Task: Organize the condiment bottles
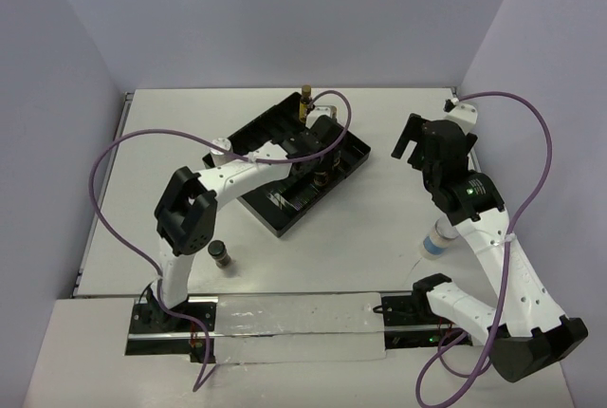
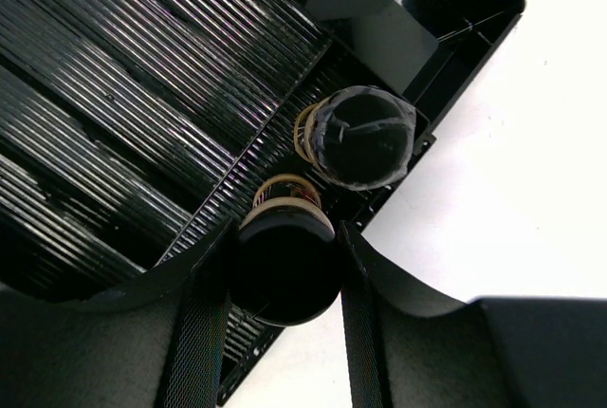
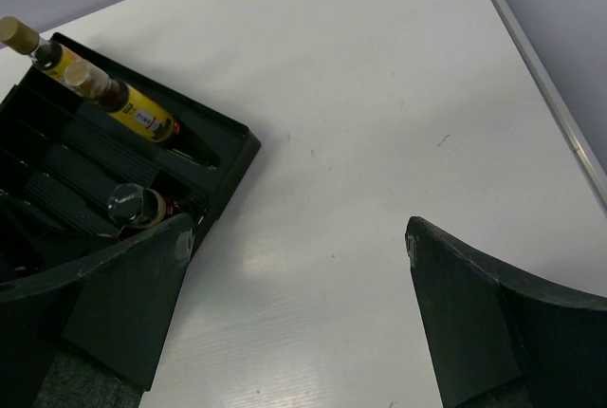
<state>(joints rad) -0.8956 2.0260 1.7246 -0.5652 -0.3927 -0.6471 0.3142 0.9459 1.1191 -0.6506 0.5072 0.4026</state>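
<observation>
A short dark bottle [image 1: 220, 254] stands loose by the worktop's near edge, on the left. At mid-worktop, the left fingers [image 2: 204, 332] look closed on a dark-capped bottle [image 2: 285, 266] at the tray's [image 1: 270, 123] right-hand edge, beside a second capped bottle [image 2: 365, 138]. The right fingers [image 3: 474, 323] gape wide and hold nothing. A white-lidded bottle [image 1: 437, 240] stands toward the right edge. These bottles look light, rigid and slick, so I'd grip them squarely across the cap.

Ridged black tray [image 2: 142, 95], black-capped bottle [image 2: 285, 270]
</observation>
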